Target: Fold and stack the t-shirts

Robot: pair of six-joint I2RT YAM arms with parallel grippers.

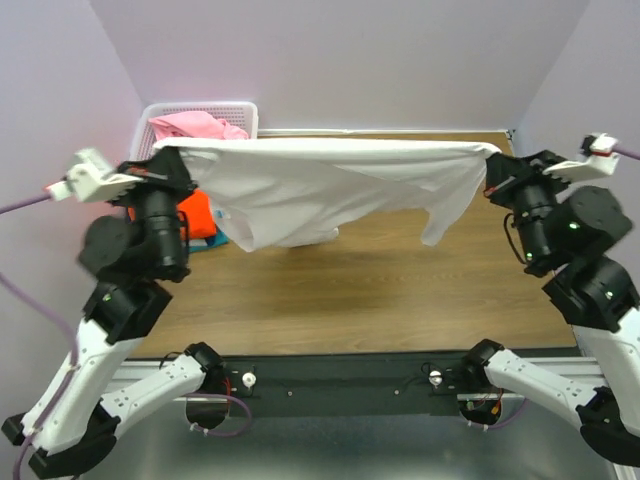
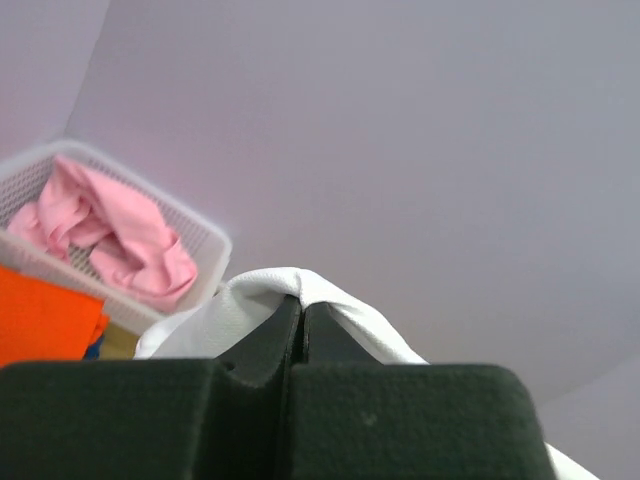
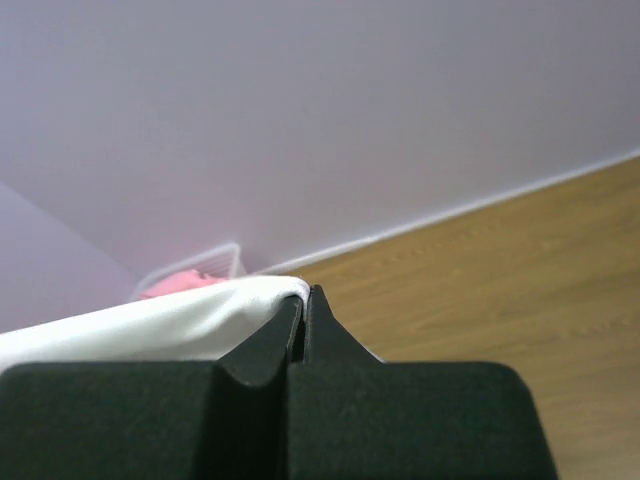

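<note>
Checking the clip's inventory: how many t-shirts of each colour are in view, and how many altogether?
white t-shirt: 1
pink t-shirt: 1
orange t-shirt: 1
teal t-shirt: 1, only a sliver shows
Total: 4

White t-shirt (image 1: 330, 180) stretched midair, pink t-shirt (image 1: 195, 125) crumpled behind
</note>
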